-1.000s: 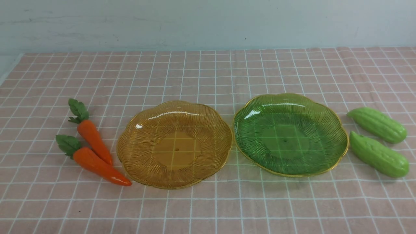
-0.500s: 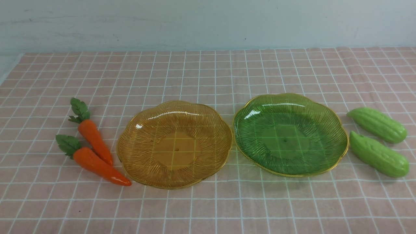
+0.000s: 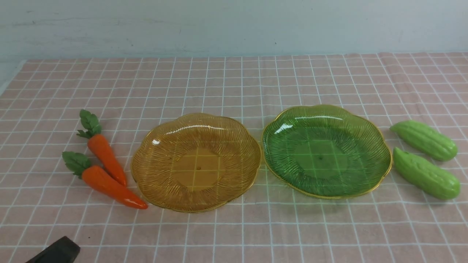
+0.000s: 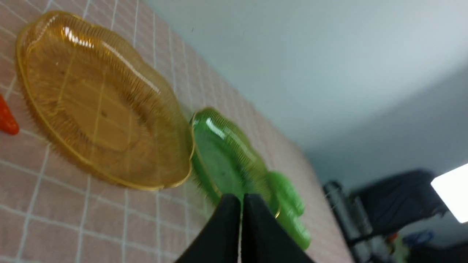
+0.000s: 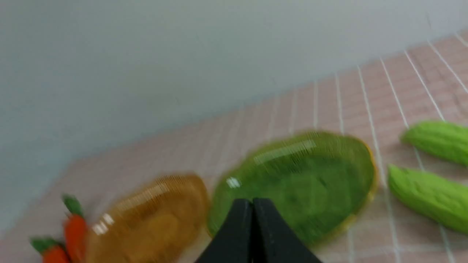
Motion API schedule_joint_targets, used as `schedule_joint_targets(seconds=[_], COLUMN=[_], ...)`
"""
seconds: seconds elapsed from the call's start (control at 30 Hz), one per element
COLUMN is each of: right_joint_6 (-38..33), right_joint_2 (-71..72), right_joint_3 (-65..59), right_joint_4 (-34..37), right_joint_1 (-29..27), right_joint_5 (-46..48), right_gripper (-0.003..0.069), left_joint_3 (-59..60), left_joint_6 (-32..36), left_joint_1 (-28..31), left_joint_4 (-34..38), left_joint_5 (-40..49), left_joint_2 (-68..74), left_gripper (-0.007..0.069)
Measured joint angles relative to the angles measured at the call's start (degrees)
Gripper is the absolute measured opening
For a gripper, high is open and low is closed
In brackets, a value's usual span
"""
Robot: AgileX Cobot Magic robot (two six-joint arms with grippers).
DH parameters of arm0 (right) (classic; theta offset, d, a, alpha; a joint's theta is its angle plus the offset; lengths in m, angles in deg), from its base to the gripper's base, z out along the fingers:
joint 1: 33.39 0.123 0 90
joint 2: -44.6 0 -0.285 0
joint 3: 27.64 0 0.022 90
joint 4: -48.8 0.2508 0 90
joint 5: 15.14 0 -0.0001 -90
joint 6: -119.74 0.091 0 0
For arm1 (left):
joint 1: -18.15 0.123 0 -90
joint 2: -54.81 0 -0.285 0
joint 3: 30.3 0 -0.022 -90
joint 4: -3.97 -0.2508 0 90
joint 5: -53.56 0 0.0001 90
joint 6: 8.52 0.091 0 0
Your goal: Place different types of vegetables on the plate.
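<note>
Starting out, we had the left gripper [image 4: 241, 200] and right gripper [image 5: 252, 203] pinched closed, empty; next, we judged, meant opening over a carrot [image 3: 109, 186].

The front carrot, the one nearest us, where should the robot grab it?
Grab the front carrot around its thick orange body just below the leaves. Come straight down from above with the left gripper, squeezing across its width. It lies flat and slanted. Farther along, the other carrot and the amber plate crowd its thin end, so the leafy end likely has more room.
</note>
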Motion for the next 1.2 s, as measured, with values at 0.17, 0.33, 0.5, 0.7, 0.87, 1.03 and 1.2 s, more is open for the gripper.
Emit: schedule_joint_targets(seconds=[0.17,0.33,0.5,0.7,0.87,1.03,1.2], right_joint_6=[4.3,4.77,4.47,4.41,3.76,2.19,0.89], right_joint_2=[-22.76,-42.1,-59.67,-73.53,-84.68,-92.07,-95.92], right_joint_3=[10.54,18.4,27.32,35.46,43.5,49.54,54.28], right_joint_4=[-19.16,-29.26,-34.03,-37.41,-40.98,-42.93,-42.95], right_joint_1=[0.0,0.0,0.0,0.0,0.0,0.0,0.2], right_joint_5=[13.24,13.64,15.19,17.57,18.82,20.82,25.35], right_gripper=[-0.0008,0.0067,0.0269,0.049,0.0602,0.0612,0.0598], left_joint_3=[-8.84,-14.86,-16.86,-16.99,-16.99,-16.99,-17.05], left_joint_6=[0.46,0.48,0.53,0.53,0.53,0.53,0.53], left_joint_1=[0.0,0.0,0.0,0.0,0.0,0.0,0.0], left_joint_4=[-13.95,-21.33,-23.98,-24.27,-24.38,-24.38,-24.38], left_joint_5=[13.72,18.2,18.32,18.32,18.32,18.32,18.32], left_joint_2=[17.15,27.82,31.73,31.8,31.8,31.8,31.8], left_gripper=[-0.0003,0.0004,0.0059,0.0118,0.0169,0.0179,0.0179])
